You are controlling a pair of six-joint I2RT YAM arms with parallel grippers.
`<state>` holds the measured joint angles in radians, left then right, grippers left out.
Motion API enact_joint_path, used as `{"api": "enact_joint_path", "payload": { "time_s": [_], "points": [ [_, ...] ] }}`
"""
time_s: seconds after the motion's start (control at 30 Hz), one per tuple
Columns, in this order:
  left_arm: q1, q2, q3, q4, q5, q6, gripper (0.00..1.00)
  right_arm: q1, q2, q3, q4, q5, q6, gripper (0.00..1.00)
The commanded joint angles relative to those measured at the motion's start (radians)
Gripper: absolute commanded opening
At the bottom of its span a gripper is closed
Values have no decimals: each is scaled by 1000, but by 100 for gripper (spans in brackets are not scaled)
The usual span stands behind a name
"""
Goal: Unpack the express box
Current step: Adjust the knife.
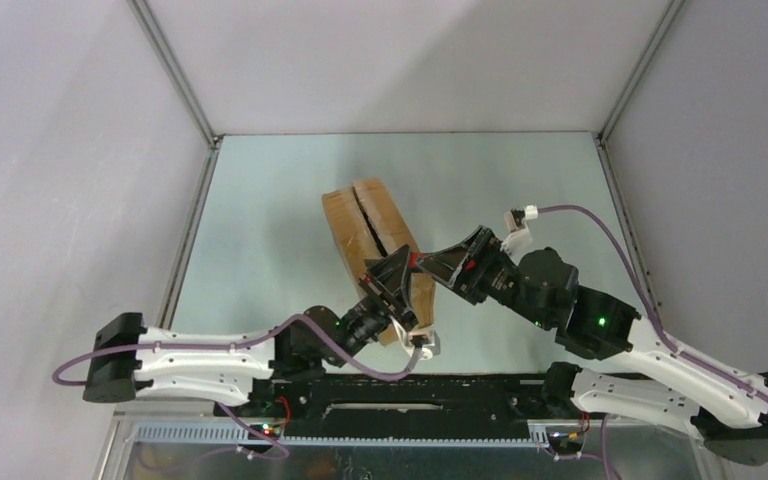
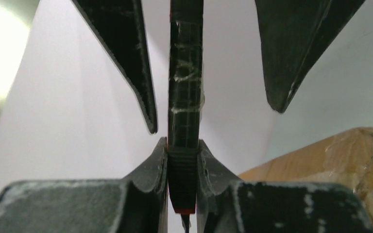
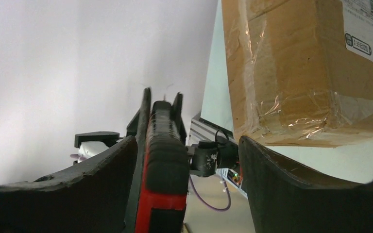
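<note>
left claw: the left gripper [image 2: 182, 144] is clenched on a slim black-and-red tool [image 2: 185, 92], with both fingers pressed against its sides.
right claw: the right gripper [image 3: 188, 143] is released, its jaws spread wide, with one finger on each side of the same tool. the left wrist view shows a gap on both sides.
tool: black along most of its length with a red end. it runs straight between the two grippers, which face each other tip to tip.
meeting place: in the top view the claws meet over the near end of the express box [image 1: 365, 225].
express box: brown cardboard, lying near the middle of the table [image 1: 260, 230]. its long axis runs away from the arms and is a little skewed. a dark gap shows along the top seam.
box side: in the right wrist view, wrinkled clear tape [image 3: 277, 104] wraps a corner, and a small white printed label [image 3: 364, 29] sits on the facing side.
table: pale green, enclosed by plain white walls.
</note>
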<state>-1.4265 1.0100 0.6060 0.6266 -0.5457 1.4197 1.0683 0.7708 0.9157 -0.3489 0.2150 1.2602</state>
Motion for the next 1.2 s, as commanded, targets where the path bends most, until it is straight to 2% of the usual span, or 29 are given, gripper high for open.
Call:
{"api": "enact_joint_path", "payload": {
  "time_s": [0.0, 0.27, 0.33, 0.6, 0.8, 1.17],
  "points": [
    [-24, 25, -44, 288, 25, 196, 0, 5, 1, 28, 59, 44, 11, 77],
    [-48, 41, -81, 342, 58, 239, 0, 4, -41, -10, 93, 34, -15, 64],
    [-51, 38, -83, 331, 63, 236, 0, 3, -45, -11, 99, 19, -24, 58],
    [-68, 2, -97, 282, 62, 216, 0, -18, -72, -18, 112, -74, -86, 46],
    [-74, -43, -112, 244, 56, 216, 0, -73, -126, -23, 65, -202, -130, 42],
    [-100, -65, -107, 176, 104, 222, 0, -186, -2, -23, 160, -660, -121, 42]
  ]
}}
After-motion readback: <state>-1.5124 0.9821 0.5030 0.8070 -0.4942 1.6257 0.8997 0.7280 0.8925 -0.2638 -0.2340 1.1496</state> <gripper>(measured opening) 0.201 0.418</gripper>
